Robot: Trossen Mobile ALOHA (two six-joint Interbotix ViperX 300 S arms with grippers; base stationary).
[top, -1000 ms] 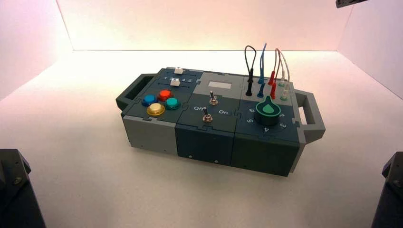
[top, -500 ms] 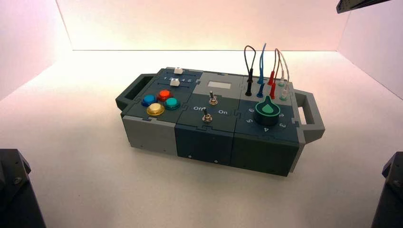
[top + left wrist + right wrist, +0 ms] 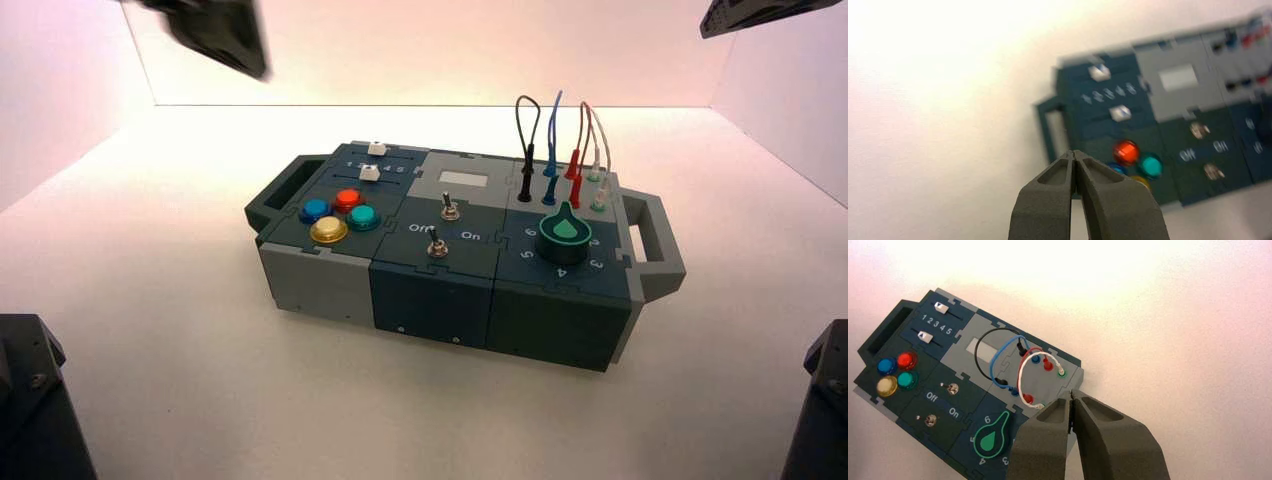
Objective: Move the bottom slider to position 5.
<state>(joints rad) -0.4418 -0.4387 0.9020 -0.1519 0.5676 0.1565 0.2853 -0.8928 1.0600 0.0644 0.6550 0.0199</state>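
Note:
The bottom slider (image 3: 369, 172) is a small white knob in a dark slot at the box's far left, just behind the coloured buttons. It also shows in the left wrist view (image 3: 1120, 113) and the right wrist view (image 3: 925, 336), away from the slot's 5 end. The numeral 5 (image 3: 949, 331) ends the printed row between the two slots and also shows in the left wrist view (image 3: 1131, 88). My left gripper (image 3: 1074, 153) (image 3: 215, 35) is shut and empty, held high and to the left of the box. My right gripper (image 3: 1071, 399) is shut and empty, high over the box's wire end.
The twin white slider knob (image 3: 376, 149) sits behind the bottom one. Red, blue, teal and yellow buttons (image 3: 338, 215), two toggle switches (image 3: 437, 245), a green dial (image 3: 564, 232) and looped wires (image 3: 560, 140) fill the box top. Handles (image 3: 655, 245) stick out at both ends.
My left arm has swung into the high view at the top left, blurred with motion. The right arm shifted slightly at the top right. The box's parts have not moved.

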